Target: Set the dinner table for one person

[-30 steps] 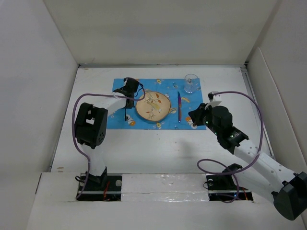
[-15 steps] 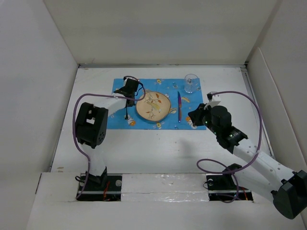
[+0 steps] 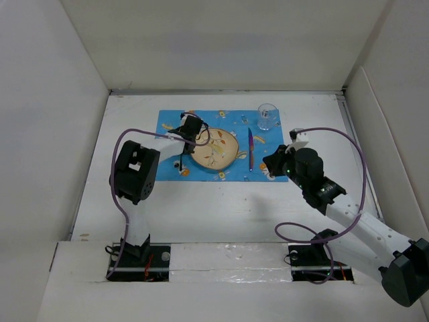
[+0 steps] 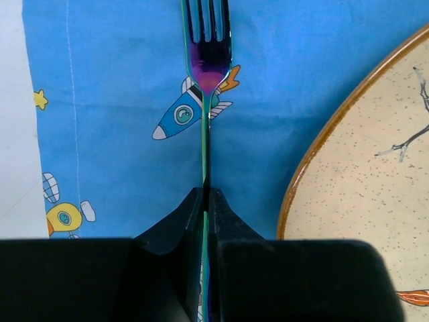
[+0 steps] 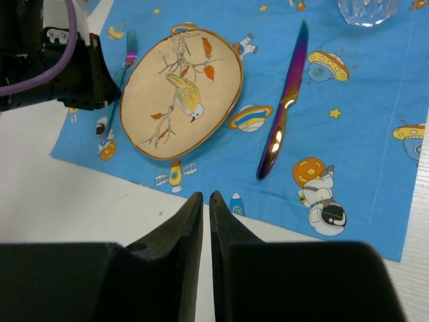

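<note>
The white dinner table point(image 3: 221, 201) carries a blue patterned placemat point(image 3: 234, 173). On the mat are a tan bird plate point(image 3: 214, 149), a rainbow knife point(image 3: 251, 149) to its right and a clear glass point(image 3: 267, 115) at the far right corner. My left gripper point(image 3: 190, 127) is shut on the handle of a rainbow fork point(image 4: 208, 60), held along the mat just left of the plate point(image 4: 375, 168). My left gripper's tips point(image 4: 208, 196) pinch the handle. My right gripper point(image 5: 206, 196) is shut and empty, over the table by the mat's near edge.
White walls enclose the table on the left, back and right. The right wrist view shows the fork point(image 5: 131, 43), plate point(image 5: 181, 90), knife point(image 5: 285, 107) and glass point(image 5: 365, 10) in a row on the mat. Purple cables loop off both arms.
My left gripper has moved right with the fork, closer to the plate's left rim, and its elbow followed. The right arm has barely moved.
</note>
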`<action>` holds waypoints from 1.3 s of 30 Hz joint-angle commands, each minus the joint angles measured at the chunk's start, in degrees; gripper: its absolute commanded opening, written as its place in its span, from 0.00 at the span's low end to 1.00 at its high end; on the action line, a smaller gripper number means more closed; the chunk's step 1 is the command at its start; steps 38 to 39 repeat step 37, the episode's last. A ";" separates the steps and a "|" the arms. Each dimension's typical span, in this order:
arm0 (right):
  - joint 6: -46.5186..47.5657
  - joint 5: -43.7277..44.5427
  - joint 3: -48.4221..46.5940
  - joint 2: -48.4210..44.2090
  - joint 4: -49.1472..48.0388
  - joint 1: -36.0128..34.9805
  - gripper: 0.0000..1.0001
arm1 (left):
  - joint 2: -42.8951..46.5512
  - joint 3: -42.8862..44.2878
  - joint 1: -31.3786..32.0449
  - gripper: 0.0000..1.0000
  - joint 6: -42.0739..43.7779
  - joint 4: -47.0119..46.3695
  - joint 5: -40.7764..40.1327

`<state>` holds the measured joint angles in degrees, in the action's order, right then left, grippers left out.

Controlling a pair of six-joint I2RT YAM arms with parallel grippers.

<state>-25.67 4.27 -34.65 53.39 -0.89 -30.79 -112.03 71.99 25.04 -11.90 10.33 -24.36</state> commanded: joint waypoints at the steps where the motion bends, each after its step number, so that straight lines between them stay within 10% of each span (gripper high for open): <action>1: 0.53 1.26 -0.41 -0.65 -2.46 -0.24 0.15 | -1.00 1.22 -0.43 0.01 -1.45 3.64 -2.71; 11: 0.18 1.26 -0.68 -0.74 -2.46 -0.24 0.30 | 5.40 2.72 -0.43 0.72 -4.53 7.16 -5.87; 14: -0.08 1.09 -1.20 -1.26 -1.84 -0.86 0.32 | 13.21 2.99 -0.43 0.75 -5.41 6.12 -5.27; 18: -0.17 1.09 -4.27 -3.63 0.09 -2.09 0.00 | 29.97 2.29 -0.43 0.74 -6.90 3.92 1.65; 21: -0.34 2.31 -7.26 -7.23 2.99 -3.23 0.00 | 43.32 -0.61 -0.43 0.75 -7.96 1.02 8.17; 29: 1.85 21.01 -23.88 -25.07 17.66 -3.76 0.60 | 78.48 -17.04 -0.43 0.92 -13.58 0.91 5.39; 39: 0.10 29.85 -14.31 -33.44 15.74 -3.76 0.64 | 94.72 -27.34 -0.43 0.94 -16.66 5.49 0.71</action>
